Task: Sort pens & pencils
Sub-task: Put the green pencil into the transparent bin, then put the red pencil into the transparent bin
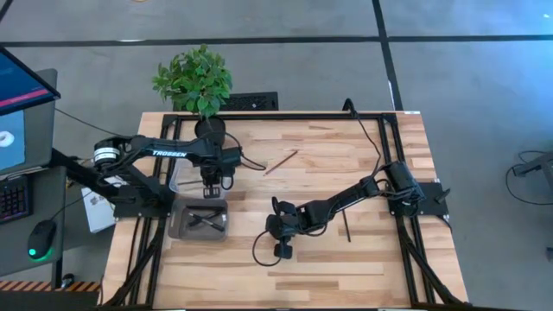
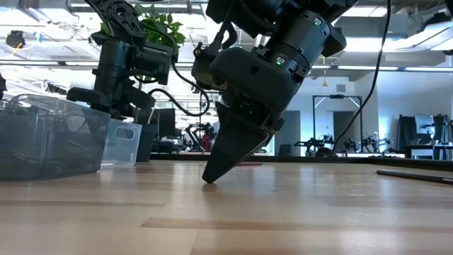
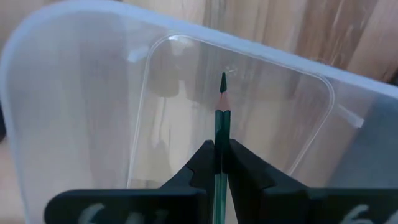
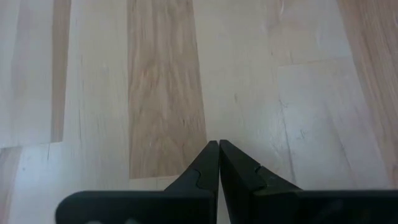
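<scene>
My left gripper is shut on a green pencil and points straight down over a clear plastic bin at the table's left. A second clear bin just nearer holds dark pens lying crossed on its floor. A brownish pencil lies flat on the wood mid-table. A dark pen lies flat to the right. My right gripper is shut with nothing between its fingers, slanting down to the bare wood near the table's middle. My left gripper pinches the green pencil's shaft between its two fingers, a short way behind the sharpened end. The fingers come from above and cross the pencil. The pencil is held level, its dark point toward the table's right, inside the clear bin's outline and clear of its floor. My right gripper has its shut fingertips down at the tabletop; whether they touch the wood I cannot tell.
A potted plant stands at the table's far left edge, behind the bins. A black frame rail runs along the far side. Bare wood lies between the two arms and along the near edge.
</scene>
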Robot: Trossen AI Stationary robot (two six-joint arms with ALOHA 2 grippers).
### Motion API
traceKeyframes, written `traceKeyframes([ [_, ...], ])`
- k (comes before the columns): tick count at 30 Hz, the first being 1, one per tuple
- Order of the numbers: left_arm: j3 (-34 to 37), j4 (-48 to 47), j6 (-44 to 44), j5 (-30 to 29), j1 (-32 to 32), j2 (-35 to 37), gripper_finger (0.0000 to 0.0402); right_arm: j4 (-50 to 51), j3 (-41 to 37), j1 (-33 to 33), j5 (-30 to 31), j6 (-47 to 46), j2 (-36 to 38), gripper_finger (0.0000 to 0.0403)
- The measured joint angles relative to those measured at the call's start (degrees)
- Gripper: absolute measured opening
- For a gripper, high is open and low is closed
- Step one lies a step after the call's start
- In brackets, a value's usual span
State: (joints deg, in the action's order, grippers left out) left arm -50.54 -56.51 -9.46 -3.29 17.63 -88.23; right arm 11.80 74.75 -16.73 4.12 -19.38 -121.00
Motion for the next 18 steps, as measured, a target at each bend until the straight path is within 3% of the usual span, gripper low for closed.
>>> traceKeyframes([
  [10, -0.16, -3.82, 1.63, 0.01, 0.0, 0.34, 0.0133, 0.44, -0.06, 0.02, -0.08, 0.15, 0.31, 0.0037],
  [18, -3.7, -4.03, 5.54, 0.03, -0.01, 9.35, 0.0159, 9.06, -0.47, 0.64, 0.33, 5.26, 5.15, 0.0037],
])
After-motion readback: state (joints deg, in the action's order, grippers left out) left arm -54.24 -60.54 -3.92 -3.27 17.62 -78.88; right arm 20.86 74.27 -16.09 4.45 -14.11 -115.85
